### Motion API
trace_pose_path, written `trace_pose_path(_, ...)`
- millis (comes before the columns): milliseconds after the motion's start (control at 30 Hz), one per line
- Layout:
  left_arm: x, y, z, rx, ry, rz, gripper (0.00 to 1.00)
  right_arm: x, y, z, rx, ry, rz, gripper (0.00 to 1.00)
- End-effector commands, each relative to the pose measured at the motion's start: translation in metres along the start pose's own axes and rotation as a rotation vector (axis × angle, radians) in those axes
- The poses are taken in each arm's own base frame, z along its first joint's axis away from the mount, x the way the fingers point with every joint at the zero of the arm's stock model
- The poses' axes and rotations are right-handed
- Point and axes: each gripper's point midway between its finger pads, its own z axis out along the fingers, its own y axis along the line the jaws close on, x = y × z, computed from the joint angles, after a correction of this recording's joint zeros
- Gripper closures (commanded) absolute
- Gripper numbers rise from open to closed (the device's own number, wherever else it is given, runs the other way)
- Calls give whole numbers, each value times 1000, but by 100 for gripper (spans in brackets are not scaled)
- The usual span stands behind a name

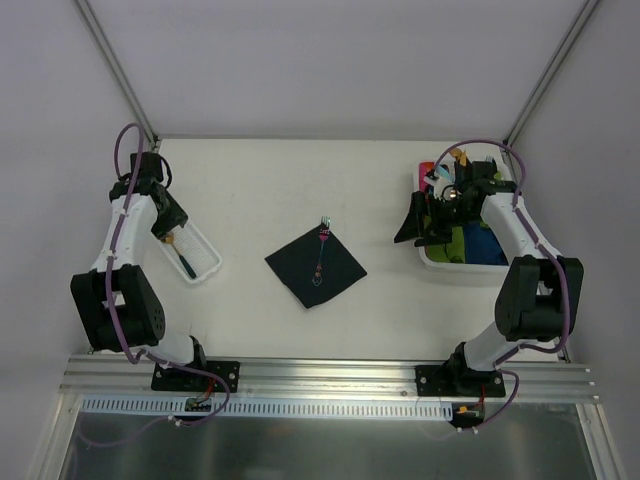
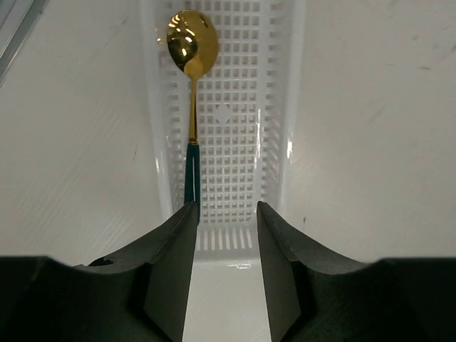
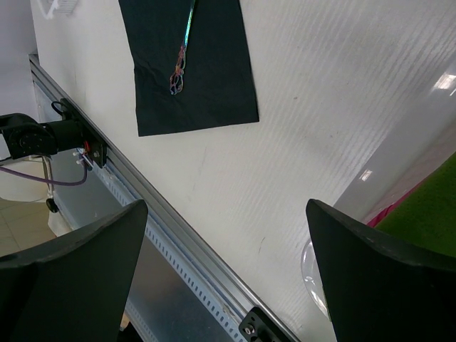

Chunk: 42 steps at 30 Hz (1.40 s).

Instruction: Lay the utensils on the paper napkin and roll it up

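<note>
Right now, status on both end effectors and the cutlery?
Left end effector open over basket, spoon lying inside, not gripped. Right end effector wide open, empty. Fork on napkin. Nothing covering spoon.

Robot lab cell: arms (image 1: pixel 115 300) bolted to aluminium rail (image 1: pixel 330 378), white table (image 1: pixel 300 180), plain white walls (image 1: pixel 330 60), metal corner struts (image 1: pixel 115 65), exposed cables (image 3: pixel 43 182).

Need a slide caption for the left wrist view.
Left gripper, fingers parted, poised over the white slotted tray where the gold-bowled spoon lies, its teal handle ending beside one finger.
</note>
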Motion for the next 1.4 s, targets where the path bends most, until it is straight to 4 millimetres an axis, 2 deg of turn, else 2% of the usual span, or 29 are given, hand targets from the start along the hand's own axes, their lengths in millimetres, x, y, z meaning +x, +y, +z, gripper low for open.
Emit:
trace_pose_path(0, 9, 19, 18, -102, 38, -8, 61, -6, -2, -2, 8, -14, 5, 1)
trace_pose_path(300, 15, 17, 61, -147, 95, -30, 63, -5, -5, -1, 18, -9, 3, 1)
trace_pose_path(600, 28, 25, 88, -191, 143, -64, 65, -5, -6, -1, 23, -7, 6, 1)
trace_pose_path(867, 31, 36, 100, -217, 148, -89, 65, -4, -7, 0, 22, -2, 10, 1)
trace_pose_path(1233, 37, 37, 119, -229, 168, -98, 69, -6, -14, -3, 33, -16, 27, 1)
trace_pose_path(1367, 37, 37, 127, -234, 170, -100, 74, -7, -15, -4, 36, -18, 32, 1)
